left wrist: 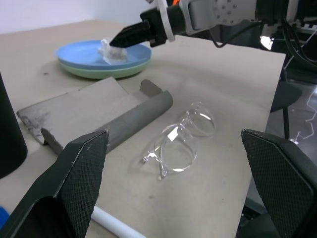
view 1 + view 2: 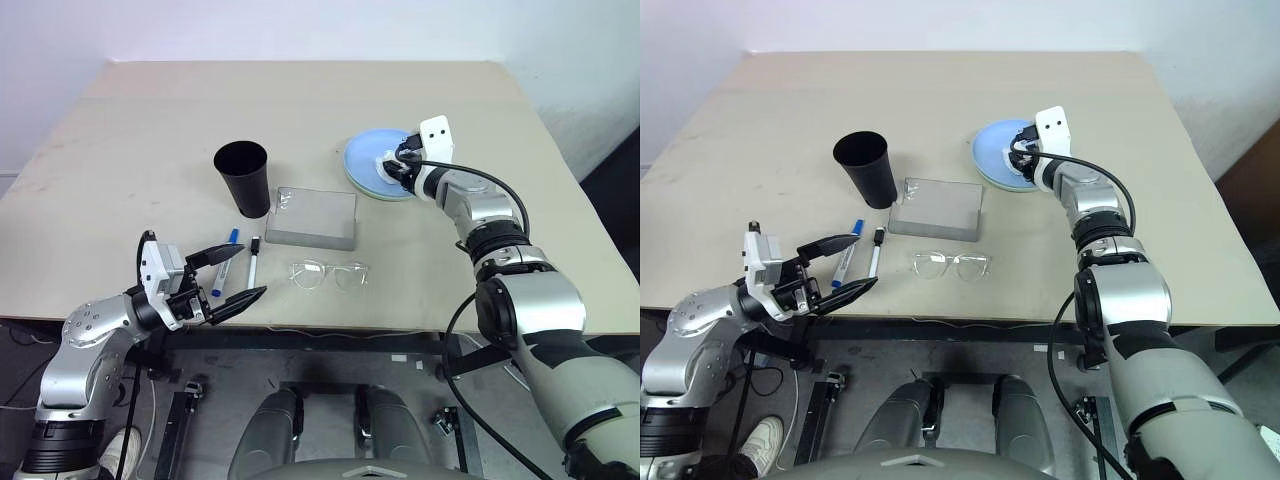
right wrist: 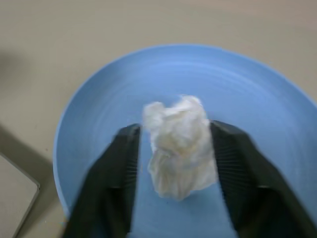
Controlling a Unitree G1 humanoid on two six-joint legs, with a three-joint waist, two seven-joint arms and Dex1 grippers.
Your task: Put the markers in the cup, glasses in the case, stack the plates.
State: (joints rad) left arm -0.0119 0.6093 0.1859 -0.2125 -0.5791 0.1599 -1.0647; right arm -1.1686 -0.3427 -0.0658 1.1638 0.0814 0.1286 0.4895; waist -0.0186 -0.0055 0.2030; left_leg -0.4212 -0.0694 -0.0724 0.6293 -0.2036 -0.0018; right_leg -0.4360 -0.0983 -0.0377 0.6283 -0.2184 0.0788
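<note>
The plates are already stacked, the blue plate [image 2: 368, 162] sitting on the mint-green plate [image 1: 106, 72] a little right of the middle of the counter [image 2: 120, 150], and a crumpled white paper [image 3: 179, 144] lies in the middle of the blue one. The right tool [image 3: 176, 148] is over that plate with its two fingers standing apart on either side of the wad, close against it or just touching; whether it is letting the paper go or about to take it I cannot tell. If it is a release, the sound way is to part the fingers fully and draw straight back and up, so that a fingertip does not drag the paper or nudge the stack sideways. The left tool [image 2: 232, 275] hangs wide open and empty near the front edge of the counter, just short of the markers. The rest of the task looks untouched (so most of the work is ahead): the blue-capped marker [image 2: 225, 262] and the black-capped marker [image 2: 252, 262] lie side by side on the counter in front of the cup [image 2: 242, 177], which stands upright; the glasses [image 2: 329, 274] rest on the counter just in front of the grey case [image 2: 313, 217], which lies beside the cup.
</note>
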